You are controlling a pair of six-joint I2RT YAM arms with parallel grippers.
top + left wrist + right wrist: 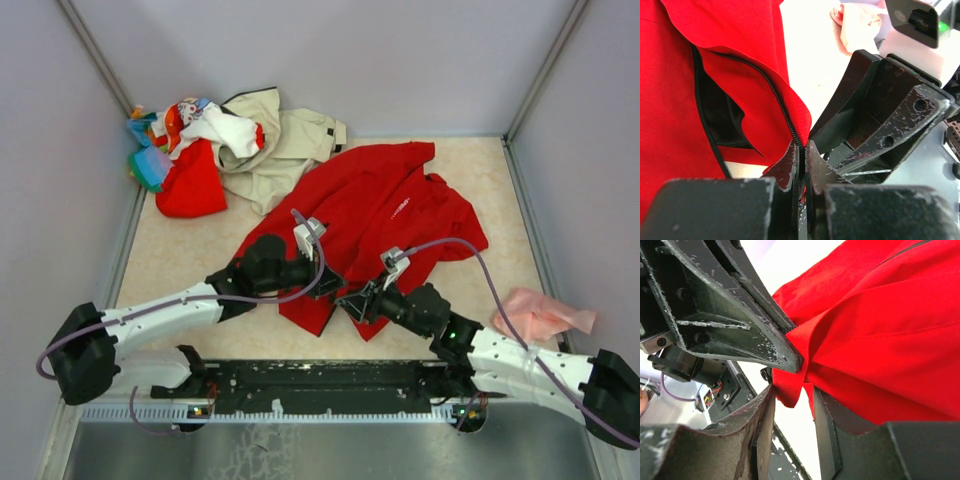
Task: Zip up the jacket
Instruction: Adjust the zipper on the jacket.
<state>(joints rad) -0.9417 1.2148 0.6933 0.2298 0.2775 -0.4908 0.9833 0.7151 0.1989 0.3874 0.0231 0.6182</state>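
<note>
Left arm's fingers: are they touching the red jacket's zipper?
Touching. The left wrist view shows the left fingers pinched shut on the black zipper edge of the jacket, with no gap.

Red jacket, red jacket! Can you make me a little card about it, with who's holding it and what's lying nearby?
thing: red jacket, spread on the table
zipper: not done up at the hem
left gripper: shut on the zipper edge
right gripper: open around the hem corner
nearby: beige jacket, clothes pile, pink cloth
</note>
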